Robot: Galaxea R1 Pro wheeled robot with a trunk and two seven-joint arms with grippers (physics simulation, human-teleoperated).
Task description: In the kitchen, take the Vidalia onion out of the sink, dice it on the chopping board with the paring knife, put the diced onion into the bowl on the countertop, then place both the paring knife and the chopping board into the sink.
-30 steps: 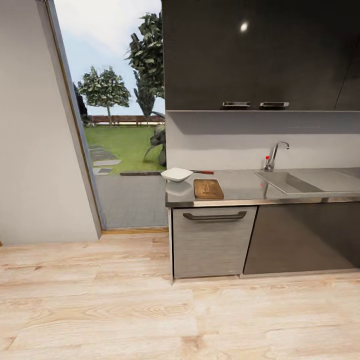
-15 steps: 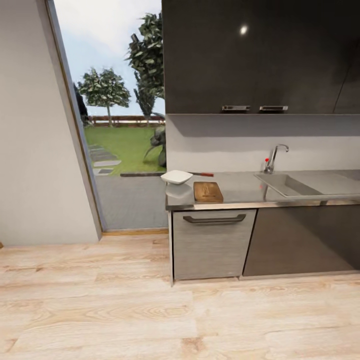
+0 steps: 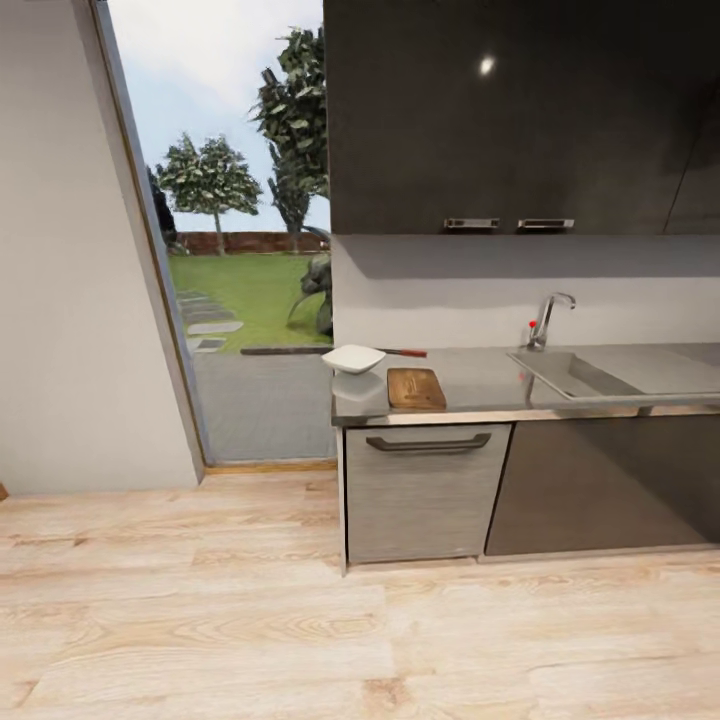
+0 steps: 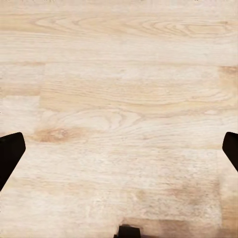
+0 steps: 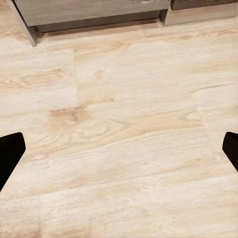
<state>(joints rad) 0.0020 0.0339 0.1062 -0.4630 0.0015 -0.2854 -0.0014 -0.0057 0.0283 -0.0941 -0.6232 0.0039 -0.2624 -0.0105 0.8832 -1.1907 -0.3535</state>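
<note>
Far left, a plain pale wall, then a tall glass opening onto lawn and trees. Wide run of light wood-plank floor lies open in front of the cabinets.

The countertop, grey and glossy, begins just right of the glass; its left end is a square corner. At that end sits the bowl, white, shallow, rounded-square. The paring knife lies behind it near the wall, red handle showing, blade hard to make out. The chopping board, brown wood with rounded corners, lies flat just right of the bowl, close to the front edge. Below: a pale grey drawer front with a dark bar handle, then dark glossy doors. Farther right, the sink, recessed grey basin, chrome tap with red-tipped lever behind. Onion cannot be made out in the basin. Dark wall cabinets above.

Left gripper: dark fingertips spread wide, plank floor between, nothing held. Right gripper: likewise spread and empty over floor, cabinet plinth ahead. Both well apart from the countertop items.
</note>
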